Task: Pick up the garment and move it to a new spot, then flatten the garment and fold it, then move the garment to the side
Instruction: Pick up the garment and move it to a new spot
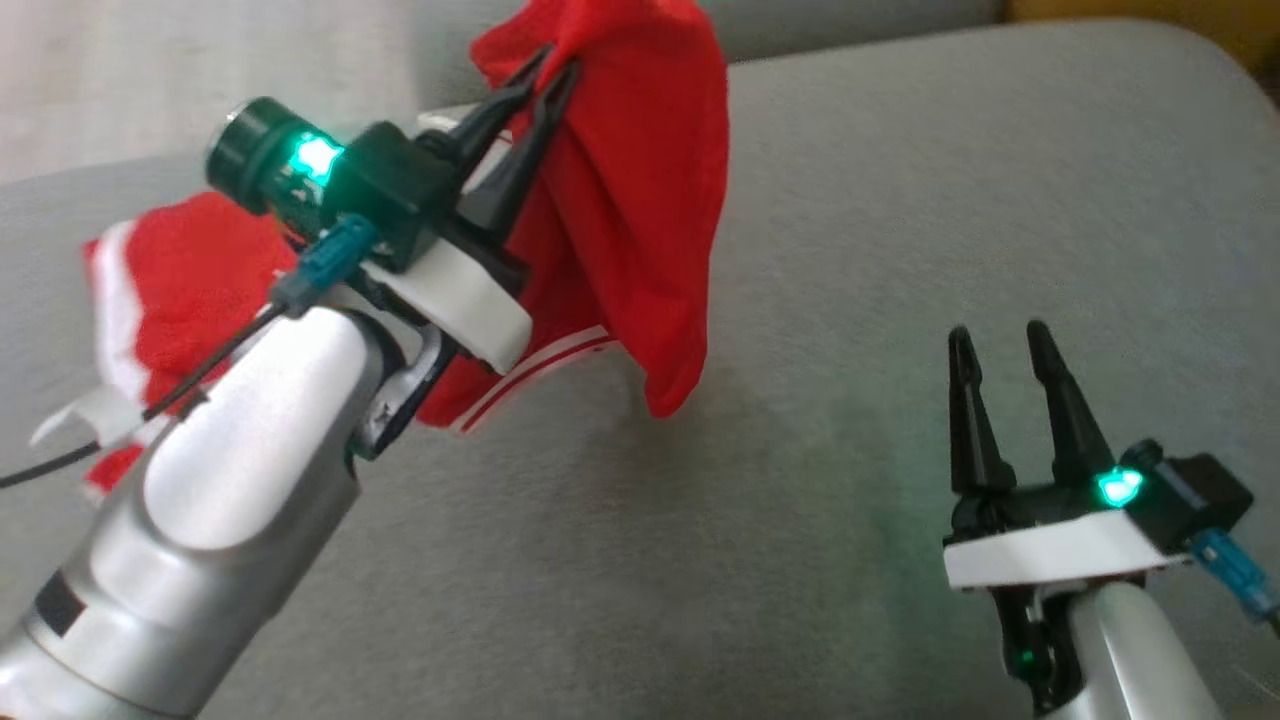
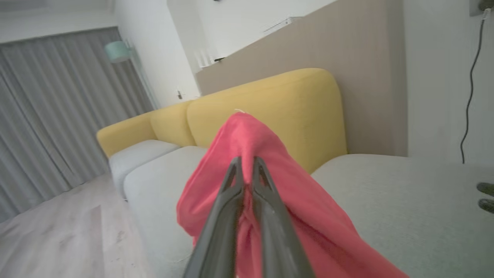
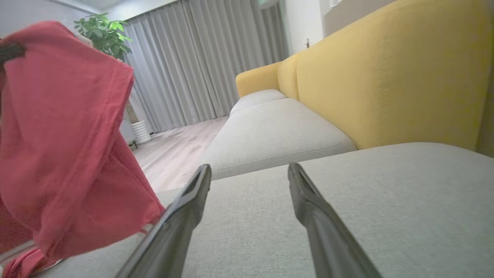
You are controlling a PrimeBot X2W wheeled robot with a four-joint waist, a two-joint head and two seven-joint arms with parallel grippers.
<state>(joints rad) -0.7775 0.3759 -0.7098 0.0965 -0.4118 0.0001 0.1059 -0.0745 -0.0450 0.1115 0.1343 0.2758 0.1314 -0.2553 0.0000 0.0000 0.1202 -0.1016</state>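
Head view: the left claw (image 1: 560,62), raised above the grey fabric sofa seat cushion (image 1: 900,250), is pinched tight on a fold of the red cloth garment with white stripes (image 1: 630,200), which hangs from it while another red and white garment lies on the cushion at the robot's left. The right claw (image 1: 998,335) stands spread wide and empty low over the same cushion, apart from the cloth. A yellow upholstered sofa backrest (image 2: 270,104) rises behind the pinched fold.
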